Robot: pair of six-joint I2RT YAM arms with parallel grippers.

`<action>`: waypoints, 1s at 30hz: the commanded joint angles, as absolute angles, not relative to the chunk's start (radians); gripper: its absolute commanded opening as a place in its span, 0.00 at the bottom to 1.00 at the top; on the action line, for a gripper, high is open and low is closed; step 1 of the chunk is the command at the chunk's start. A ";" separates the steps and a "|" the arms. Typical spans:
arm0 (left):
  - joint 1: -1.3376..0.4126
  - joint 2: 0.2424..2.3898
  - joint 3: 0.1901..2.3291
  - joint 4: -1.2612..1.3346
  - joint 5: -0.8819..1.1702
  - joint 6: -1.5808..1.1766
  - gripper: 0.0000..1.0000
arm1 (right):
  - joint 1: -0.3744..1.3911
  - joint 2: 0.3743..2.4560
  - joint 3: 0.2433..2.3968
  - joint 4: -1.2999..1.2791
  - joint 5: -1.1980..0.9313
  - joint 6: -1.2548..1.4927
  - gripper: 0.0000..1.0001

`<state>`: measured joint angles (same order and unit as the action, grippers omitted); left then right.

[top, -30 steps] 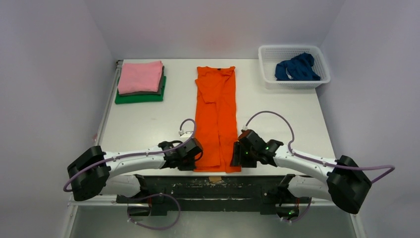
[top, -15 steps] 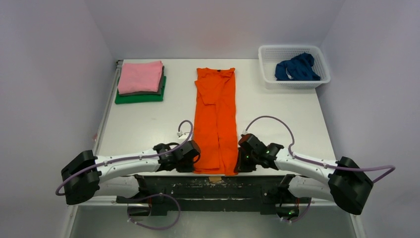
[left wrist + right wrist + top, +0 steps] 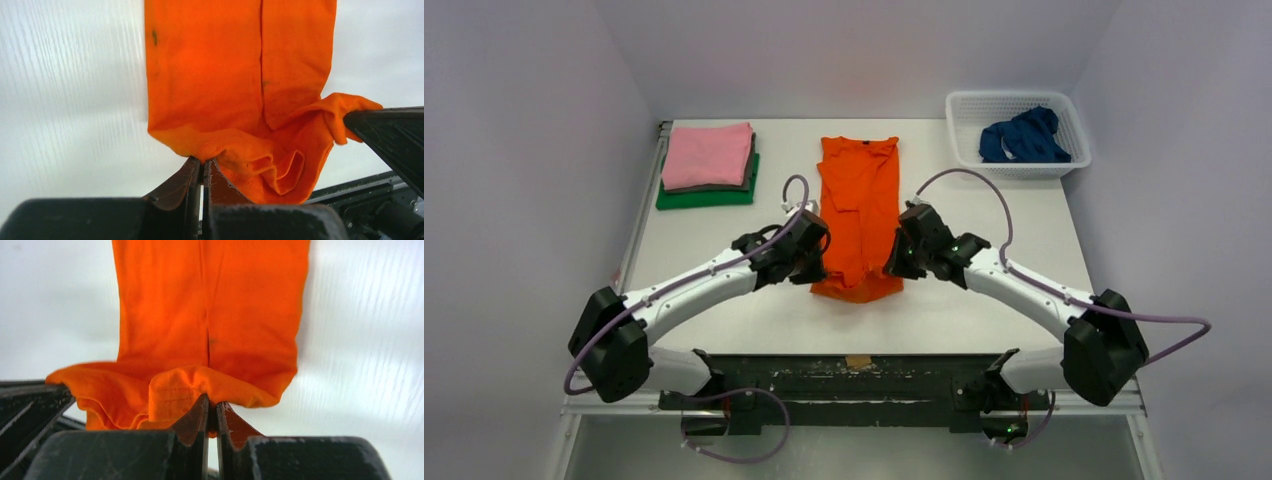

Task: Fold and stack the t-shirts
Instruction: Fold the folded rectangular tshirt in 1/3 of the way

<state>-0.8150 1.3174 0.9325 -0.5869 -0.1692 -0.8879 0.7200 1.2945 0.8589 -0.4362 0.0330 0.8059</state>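
Well, the table (image 3: 714, 230): from the top camera you saw one white surface carrying everything. The wrist cameras gave you only pale strips of it on either side of the cloth.
Orange t-shirt (image 3: 856, 190): it lay in the middle of the table as a long narrow strip, with the collar at the far end and the near end doubled up into a rounded fold. Only the top view showed you its whole length. Only the wrist views (image 3: 210, 75) (image 3: 200, 305) showed how the hem bunched at the fingertips.
Basket (image 3: 1024, 169): white mesh, at the far right corner, visible to you from above alone.
Stack: it sat at the far left corner, with the pink t-shirt (image 3: 707, 153) on top, a sliver of the dark grey t-shirt (image 3: 714, 187) under it, and the green t-shirt (image 3: 709, 198) at the bottom. Neither wrist camera saw it.
Dark blue t-shirt (image 3: 1024, 137): it lay crumpled inside the basket.
Left gripper (image 3: 816, 268): it was clamped on the hem's left corner. From above its tips were hard for you to read, but its own camera (image 3: 202, 165) showed the fingers pressed together with orange cloth pinched between them.
Right gripper (image 3: 892, 266): it was clamped on the hem's right corner. Its own camera (image 3: 212, 407) showed you the same tight pinch.
Frame edges: each wrist view caught a black part of the other gripper beside the cloth.
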 commanded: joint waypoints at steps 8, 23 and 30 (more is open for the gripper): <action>-0.585 1.669 1.306 -0.610 -0.097 -0.710 0.00 | 0.497 1.591 1.134 -0.322 -0.036 0.664 0.04; -0.461 1.980 1.594 -0.627 -0.008 -0.642 0.05 | 0.366 1.880 1.306 -0.207 -0.117 0.633 0.08; -0.422 2.025 1.681 -0.649 0.049 -0.626 0.64 | 0.342 1.881 1.344 -0.194 -0.089 0.641 0.56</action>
<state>-0.4500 2.0308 1.6135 -0.6388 0.0029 -0.6491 0.3527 1.9179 1.2770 -0.2420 -0.0990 0.6537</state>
